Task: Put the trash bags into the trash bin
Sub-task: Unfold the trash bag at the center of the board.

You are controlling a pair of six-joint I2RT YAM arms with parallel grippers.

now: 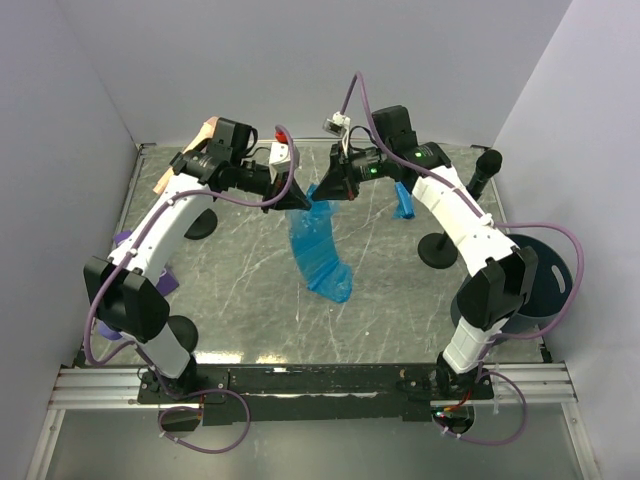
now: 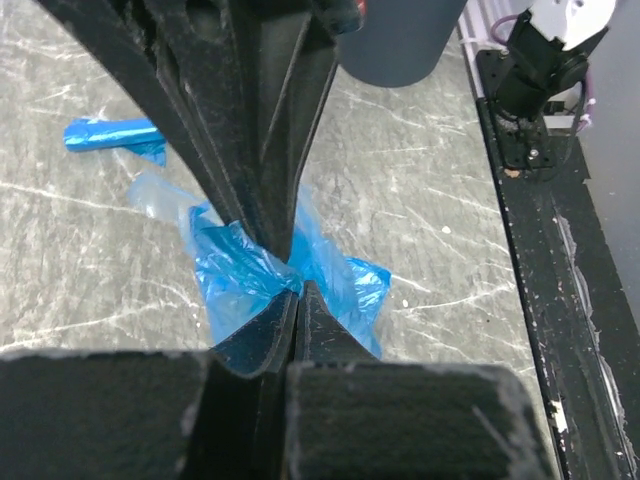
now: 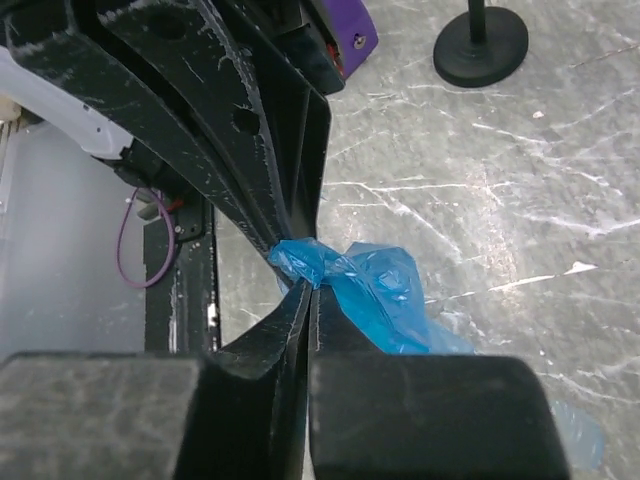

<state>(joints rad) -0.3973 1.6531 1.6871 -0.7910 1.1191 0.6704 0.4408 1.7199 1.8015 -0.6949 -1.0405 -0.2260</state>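
Note:
A long blue trash bag [image 1: 322,250] hangs from both grippers above the table's middle, with its lower end near the tabletop. My left gripper [image 1: 298,197] and right gripper [image 1: 326,190] meet tip to tip, each shut on the bag's bunched top. In the left wrist view my jaws [image 2: 298,288] pinch the blue film [image 2: 235,275]. In the right wrist view my jaws [image 3: 312,285] pinch it [image 3: 385,295] too. A small blue roll [image 1: 403,200] lies at the back right and also shows in the left wrist view [image 2: 108,133]. The dark navy trash bin [image 1: 548,285] stands at the right edge.
Black round stand bases sit at the right [image 1: 438,250], left [image 1: 200,226] and front left [image 1: 182,330]; one shows in the right wrist view [image 3: 480,45]. A purple object [image 1: 125,240] lies by the left wall. The black rail [image 1: 320,380] runs along the near edge.

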